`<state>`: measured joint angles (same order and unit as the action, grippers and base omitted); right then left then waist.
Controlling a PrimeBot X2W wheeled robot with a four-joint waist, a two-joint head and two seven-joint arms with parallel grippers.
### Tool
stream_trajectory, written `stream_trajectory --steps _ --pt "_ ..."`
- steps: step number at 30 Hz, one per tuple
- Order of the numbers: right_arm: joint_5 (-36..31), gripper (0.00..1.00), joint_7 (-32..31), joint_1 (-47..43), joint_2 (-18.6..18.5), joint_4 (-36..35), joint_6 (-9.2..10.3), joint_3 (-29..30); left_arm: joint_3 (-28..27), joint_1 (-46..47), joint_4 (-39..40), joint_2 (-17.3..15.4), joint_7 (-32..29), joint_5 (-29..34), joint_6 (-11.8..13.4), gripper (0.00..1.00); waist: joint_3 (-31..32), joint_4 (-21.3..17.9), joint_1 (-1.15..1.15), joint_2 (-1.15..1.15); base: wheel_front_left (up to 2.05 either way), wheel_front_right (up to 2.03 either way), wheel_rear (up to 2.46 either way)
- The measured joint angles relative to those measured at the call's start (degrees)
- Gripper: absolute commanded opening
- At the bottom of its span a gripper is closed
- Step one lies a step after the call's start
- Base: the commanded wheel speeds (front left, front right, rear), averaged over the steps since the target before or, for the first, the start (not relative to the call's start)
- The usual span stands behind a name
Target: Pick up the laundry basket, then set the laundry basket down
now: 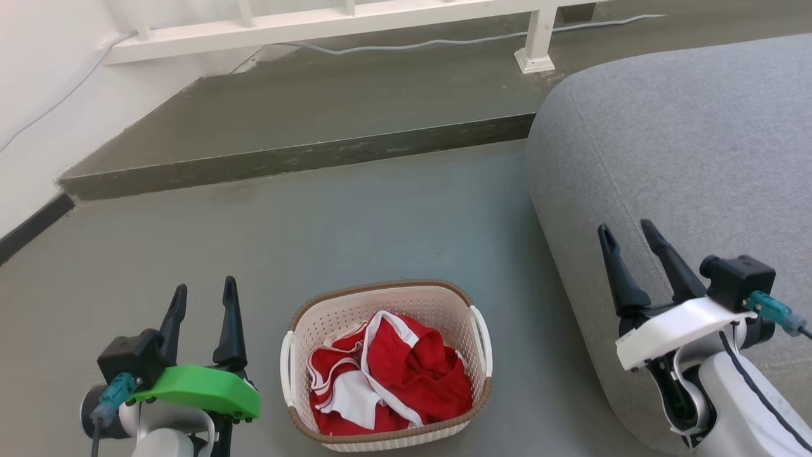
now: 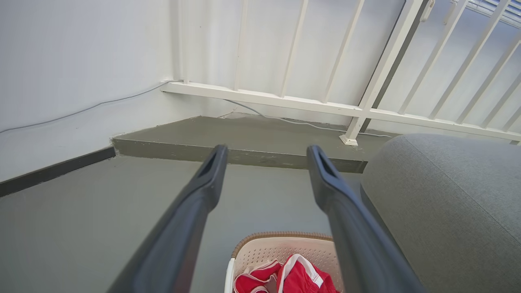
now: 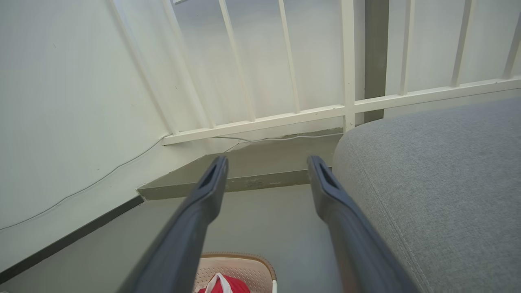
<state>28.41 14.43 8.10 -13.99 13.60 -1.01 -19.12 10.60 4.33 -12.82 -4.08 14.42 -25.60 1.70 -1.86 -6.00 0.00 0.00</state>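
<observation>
The laundry basket (image 1: 406, 297) sits on the grey floor (image 1: 317, 222) between both arms, with red clothes (image 1: 412, 371) inside. The left gripper (image 1: 206, 285) and right gripper (image 1: 625, 227) are both spread apart, holding nothing.

Laundry basket (image 1: 406, 301) on floor (image 1: 317, 228), clothes (image 1: 399, 374) in it, sofa (image 1: 685, 146) to its right, step (image 1: 330, 108) behind, railing (image 1: 317, 25) on step

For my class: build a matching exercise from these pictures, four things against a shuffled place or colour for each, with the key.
1 laundry basket
2 red clothing
3 left claw
4 right claw

A white cover behind it
B on the floor
C green cover behind it
D inside the basket

Pairs: 1-B, 2-D, 3-C, 4-A
</observation>
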Motion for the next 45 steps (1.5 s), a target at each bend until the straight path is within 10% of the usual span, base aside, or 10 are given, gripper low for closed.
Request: stream_trajectory --steps 31,32,45 --pt "-4.8 1.00 0.0 -2.8 3.4 -0.6 -3.12 4.5 -2.7 -2.3 2.0 1.3 0.0 3.2 -3.1 1.00 -0.3 -0.3 0.00 0.00 0.00 0.00 0.00" --pt "-4.8 0.00 0.0 -2.8 3.5 -0.4 -3.14 4.6 -2.7 -2.4 1.8 1.3 0.0 3.2 -3.3 0.00 -0.3 -0.3 0.00 0.00 0.00 0.00 0.00" --pt "-0.4 0.00 -0.9 -5.4 5.0 1.9 -3.11 5.3 -3.1 -3.4 -1.5 1.7 -1.4 -1.2 -3.3 0.00 -0.1 0.1 0.00 0.00 0.00 0.00 0.00"
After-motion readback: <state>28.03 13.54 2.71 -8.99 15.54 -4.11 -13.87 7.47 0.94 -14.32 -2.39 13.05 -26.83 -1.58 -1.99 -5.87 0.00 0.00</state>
